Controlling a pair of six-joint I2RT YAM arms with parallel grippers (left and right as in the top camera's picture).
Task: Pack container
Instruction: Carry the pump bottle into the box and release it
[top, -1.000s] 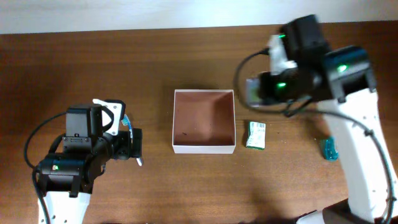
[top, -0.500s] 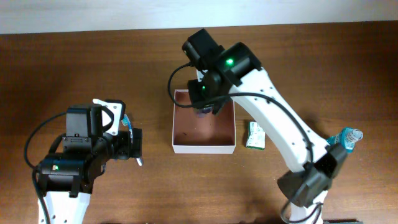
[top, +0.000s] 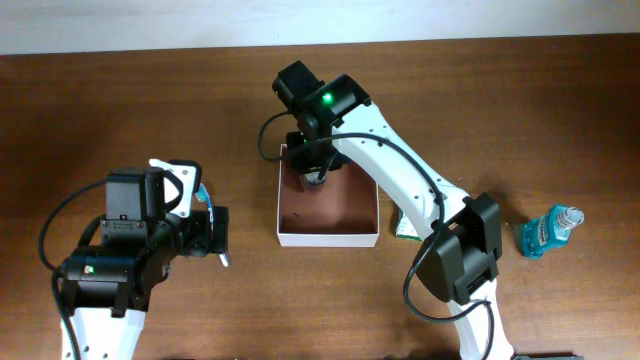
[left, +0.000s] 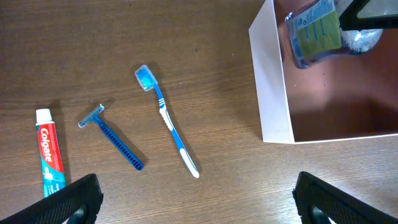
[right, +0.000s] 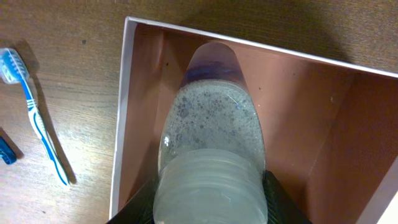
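The container (top: 327, 238) is a shallow square box with white walls and a pinkish-brown inside, at the table's middle. It also shows in the left wrist view (left: 273, 93) and the right wrist view (right: 122, 130). My right gripper (top: 316, 172) (right: 210, 202) is shut on a clear bottle (right: 211, 118) of frothy liquid with a blue-green label (left: 317, 31). It holds the bottle inside the container at its far left corner. My left gripper (top: 215, 235) (left: 196, 211) is open and empty, over the table left of the container.
A blue-white toothbrush (left: 166, 121), a blue razor (left: 112, 137) and a Colgate toothpaste tube (left: 50, 152) lie left of the container. A green packet (top: 403, 226) lies right of it, partly under my right arm. A blue mouthwash bottle (top: 545, 230) lies at the far right.
My right arm swung from the right side to over the container and carried the clear bottle into its far left corner. The left arm has not moved.
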